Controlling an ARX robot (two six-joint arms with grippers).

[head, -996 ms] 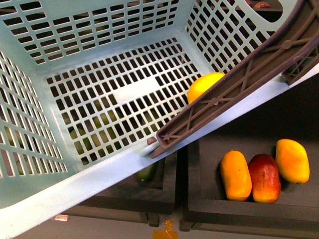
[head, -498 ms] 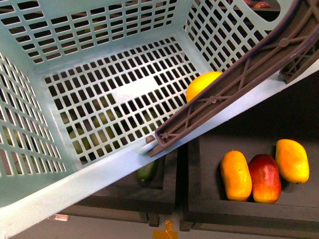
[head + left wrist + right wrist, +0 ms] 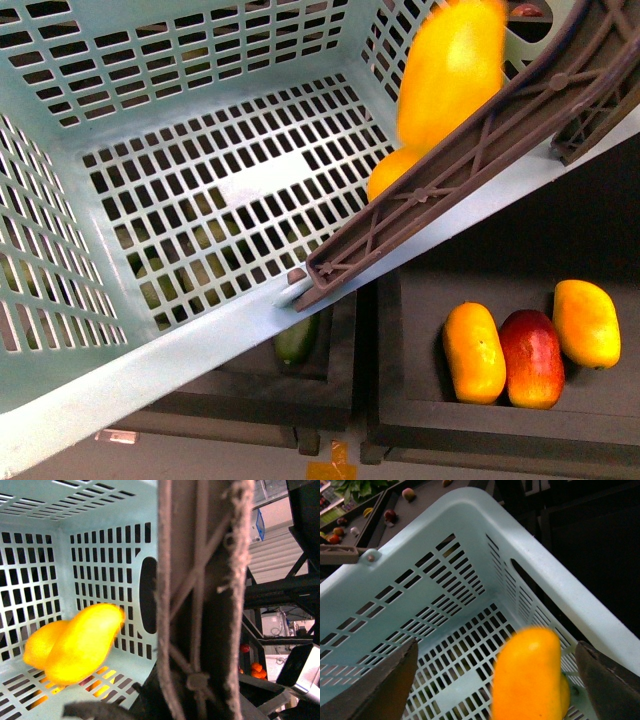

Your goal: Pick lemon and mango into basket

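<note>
Dropping, to judge by its blur, the mango (image 3: 450,70) is hanging free inside the basket (image 3: 150,375), over the corner that the handle (image 3: 470,160) is crossing. The lemon (image 3: 388,176) is lying on the basket floor straight beneath it, half hidden by the handle. The right tool (image 3: 497,680) is standing spread wide above the basket, its fingers (image 3: 390,680) well apart from the mango on either side and pinching nothing. The left tool is not showing plainly. Its view is being filled by the handle close up, so I cannot tell whether it is gripping or spread.

Several things are looking risky. The mango is heading for the lemon, so it may be striking it, bruising both or bouncing sideways. The handle is lying close beside the mango's path, and a clip on it could be kicking the fruit over the basket rim towards the spare mangoes (image 3: 474,352) below the basket. If the left tool is carrying the basket by the handle, the thump could be jolting it. The right fingers, being so near the basket wall, are also risking a snag on the slots
</note>
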